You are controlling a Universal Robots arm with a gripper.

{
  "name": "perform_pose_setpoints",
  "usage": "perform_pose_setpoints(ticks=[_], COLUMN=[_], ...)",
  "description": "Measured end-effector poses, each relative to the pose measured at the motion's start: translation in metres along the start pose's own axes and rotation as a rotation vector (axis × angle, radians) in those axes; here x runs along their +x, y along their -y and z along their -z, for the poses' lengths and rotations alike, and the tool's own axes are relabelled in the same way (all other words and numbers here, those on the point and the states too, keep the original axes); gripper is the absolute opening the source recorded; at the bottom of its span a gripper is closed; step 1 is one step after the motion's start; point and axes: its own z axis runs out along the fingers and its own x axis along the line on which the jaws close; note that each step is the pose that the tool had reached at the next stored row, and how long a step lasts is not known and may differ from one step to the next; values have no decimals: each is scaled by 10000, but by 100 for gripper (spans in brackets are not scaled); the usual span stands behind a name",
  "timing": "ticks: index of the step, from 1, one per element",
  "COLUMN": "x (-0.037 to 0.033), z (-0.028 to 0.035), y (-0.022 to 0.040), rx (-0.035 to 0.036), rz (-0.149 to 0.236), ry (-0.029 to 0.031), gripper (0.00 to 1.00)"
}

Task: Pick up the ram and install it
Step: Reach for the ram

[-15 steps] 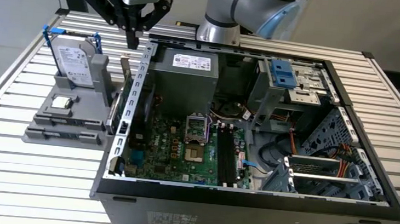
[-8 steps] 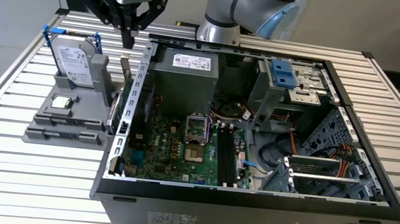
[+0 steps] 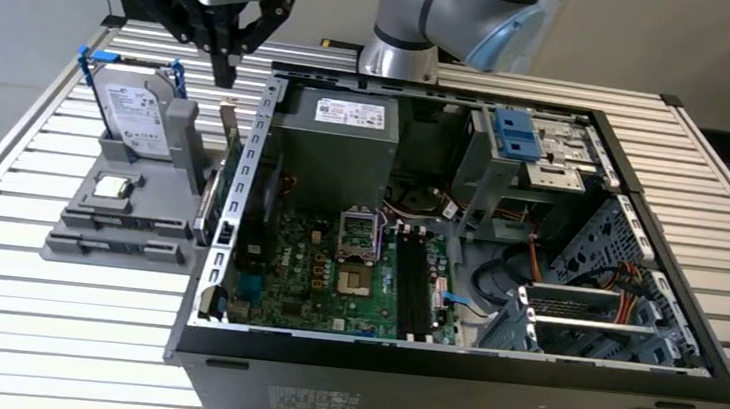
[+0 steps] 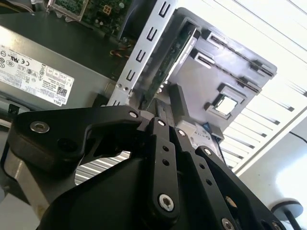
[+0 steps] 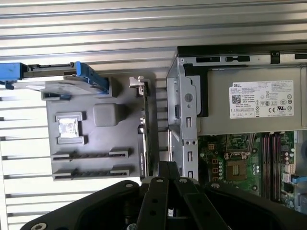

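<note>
The ram (image 3: 227, 133) is seen standing on its long edge in the two low slots at the front of the grey holder (image 3: 113, 241), toward the exterior view's left. In both wrist views it is seen edge-on (image 5: 143, 127) (image 4: 173, 55), as two thin dark strips. An expansion card at the holder's side is closely flanked by the perforated metal wall (image 3: 252, 154) of the open case (image 3: 456, 374), and only a narrow gap is left between them. Room above the ram's top edge is open.

The gripper (image 3: 224, 75) is held high near the back end of the expansion card, well away from the ram. Its fingers are drawn together and nothing is gripped. In both wrist views the ram is in plain view, clear of the gripper (image 5: 168, 167) (image 4: 168, 103).

Further along the holder, the processor (image 3: 112, 187) is laid flat and the drive (image 3: 137, 114) is stood upright. Inside the case, the black memory slots (image 3: 413, 290) are seen on the board (image 3: 317, 280); they are empty. The slatted table (image 3: 31, 333) lies bare around the holder toward the exterior view's left.
</note>
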Motion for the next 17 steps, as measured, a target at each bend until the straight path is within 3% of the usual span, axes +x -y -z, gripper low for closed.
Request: perform_pose_setpoints(ticks=[17], x=[182], z=[3], y=[13], rx=[0], rz=[-1], ry=[0], gripper=[0])
